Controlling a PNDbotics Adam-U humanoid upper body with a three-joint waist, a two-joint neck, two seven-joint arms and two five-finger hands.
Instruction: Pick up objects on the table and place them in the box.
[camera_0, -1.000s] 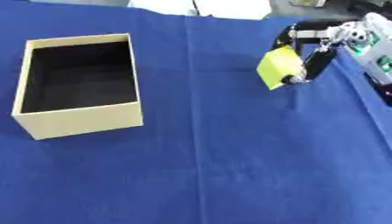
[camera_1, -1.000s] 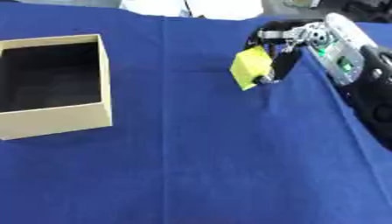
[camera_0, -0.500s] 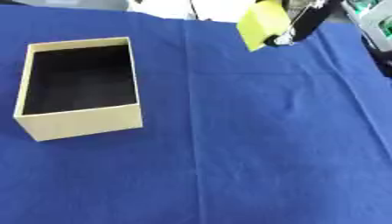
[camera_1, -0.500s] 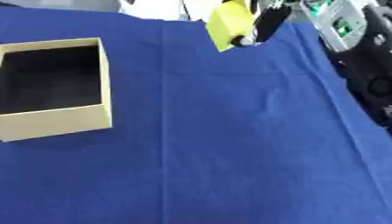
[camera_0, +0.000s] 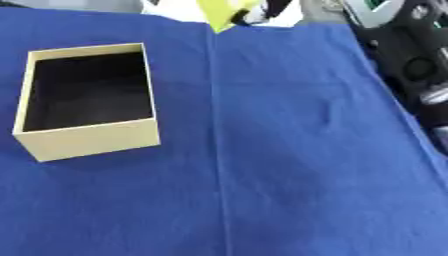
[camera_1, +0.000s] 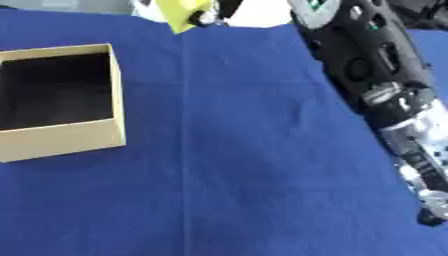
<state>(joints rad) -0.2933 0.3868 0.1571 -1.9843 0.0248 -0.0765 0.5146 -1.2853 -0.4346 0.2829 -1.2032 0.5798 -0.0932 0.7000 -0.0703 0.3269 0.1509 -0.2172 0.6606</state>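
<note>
A yellow block (camera_0: 222, 12) hangs high above the far edge of the blue cloth, cut off by the top of both views. My right hand (camera_1: 224, 8) is shut on it, with dark fingers pinching its right side; most of the hand lies beyond the frame. An open tan cardboard box (camera_0: 94, 140) stands at the left with a dark, empty inside. The block is to the right of and beyond the box, not over it. My left hand shows in neither view.
A blue cloth (camera_0: 289, 165) covers the table, with a crease running down its middle. My black and silver right arm (camera_1: 374, 75) stretches along the right side from the lower right to the top.
My right hand has lifted the yellow block up and carried it leftward, from the right part of the cloth to the top centre. The box has stayed put.
</note>
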